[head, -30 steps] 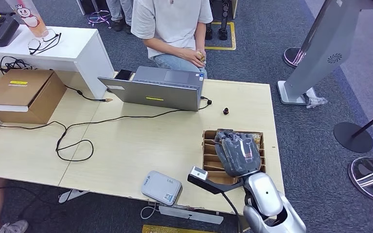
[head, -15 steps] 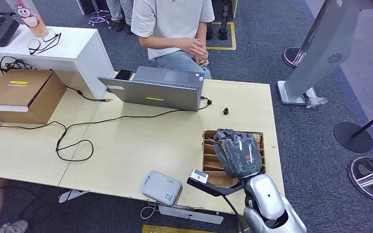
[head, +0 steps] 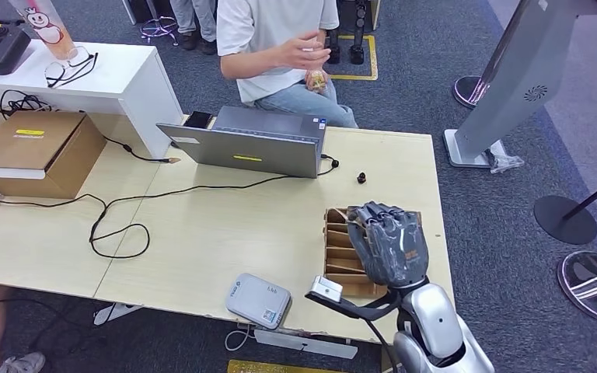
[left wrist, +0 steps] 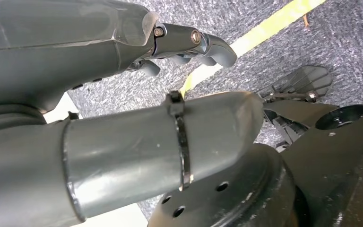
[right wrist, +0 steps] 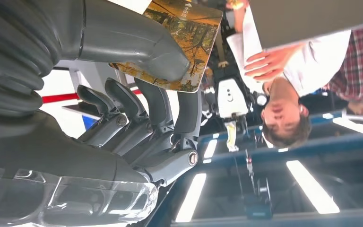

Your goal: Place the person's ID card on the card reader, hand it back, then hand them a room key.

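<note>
Right hand: the dark grey many-fingered right hand (head: 389,242) is raised above the right end of the table, back toward the head camera, on a silver forearm.
Right hand grip: in the right wrist view the thick grey thumb (right wrist: 137,45) presses a rectangular room key card with an orange-brown forest print (right wrist: 189,35) against the dark curled fingers (right wrist: 151,101); the hand holds the card.
Card holder: a brown cardboard slotted card holder (head: 340,250) lies on the table directly under the right hand, which hides its right part.
Left hand: in the left wrist view the grey left hand (left wrist: 189,45) hangs over blue-grey carpet with a yellow floor line; fingers extended, nothing seen in them.
Card reader: a flat grey rounded card reader (head: 258,301) sits at the near table edge, left of the card holder and apart from it. No card lies on it.
Table: light wood table (head: 225,225), with a black cable looping across its left half.
Laptop: an open grey laptop (head: 249,148) stands at the far table edge.
Person: a person in a white T-shirt (head: 276,35) sits beyond the laptop, one hand (head: 299,53) lifted, with a small item held below it; too small to identify.
Side items: a brown cardboard box (head: 39,151) rests at the left.
</note>
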Controlling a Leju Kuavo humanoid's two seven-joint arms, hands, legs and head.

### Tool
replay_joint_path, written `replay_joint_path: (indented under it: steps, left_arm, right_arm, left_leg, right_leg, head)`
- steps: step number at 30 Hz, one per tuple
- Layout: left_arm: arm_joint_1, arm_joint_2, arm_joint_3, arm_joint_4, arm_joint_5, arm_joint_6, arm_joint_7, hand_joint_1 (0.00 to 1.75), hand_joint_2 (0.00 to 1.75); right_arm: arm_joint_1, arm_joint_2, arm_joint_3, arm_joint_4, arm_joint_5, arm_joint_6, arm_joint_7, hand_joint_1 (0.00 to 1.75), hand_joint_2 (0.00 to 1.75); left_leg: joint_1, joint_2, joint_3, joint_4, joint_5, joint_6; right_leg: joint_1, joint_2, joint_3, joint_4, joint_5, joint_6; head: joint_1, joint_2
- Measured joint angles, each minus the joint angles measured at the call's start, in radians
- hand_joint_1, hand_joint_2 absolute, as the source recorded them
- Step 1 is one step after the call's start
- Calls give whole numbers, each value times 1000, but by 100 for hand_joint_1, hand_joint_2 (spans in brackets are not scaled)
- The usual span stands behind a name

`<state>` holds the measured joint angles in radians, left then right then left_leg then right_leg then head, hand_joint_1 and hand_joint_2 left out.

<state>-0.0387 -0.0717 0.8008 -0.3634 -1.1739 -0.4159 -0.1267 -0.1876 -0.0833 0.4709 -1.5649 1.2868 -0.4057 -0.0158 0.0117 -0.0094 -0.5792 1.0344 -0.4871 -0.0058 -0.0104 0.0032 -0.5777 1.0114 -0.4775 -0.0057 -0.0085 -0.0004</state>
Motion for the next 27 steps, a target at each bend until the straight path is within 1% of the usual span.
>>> replay_joint_path:
  steps: [7, 13, 20, 27]
  left_arm:
    - [-8, 0, -23, 1, 1, 3, 7, 0, 0]
    - [-16, 0, -38, 1, 4, 4, 12, 0, 0]
    - [-18, 0, -54, 1, 8, 5, 18, 0, 0]
    - [-21, 0, -63, 1, 9, 3, 23, 0, 0]
  right_arm:
    - [-23, 5, -10, 24, -20, -116, -21, 175, 175]
    - [-58, 20, -19, 72, -33, -192, -39, 175, 175]
    - [-101, 50, -20, 121, -49, -237, -56, 175, 175]
    - [-146, 86, -18, 164, -53, -240, -63, 175, 175]
  left_leg:
    - [0, 0, 0, 0, 0, 0]
    - [0, 0, 0, 0, 0, 0]
    - [0, 0, 0, 0, 0, 0]
    - [0, 0, 0, 0, 0, 0]
  right_leg:
    - [0, 0, 0, 0, 0, 0]
    - [0, 0, 0, 0, 0, 0]
    - [0, 0, 0, 0, 0, 0]
    - [0, 0, 0, 0, 0, 0]
  head:
    - [0, 0]
    - [0, 0]
    - [0, 0]
    - [0, 0]
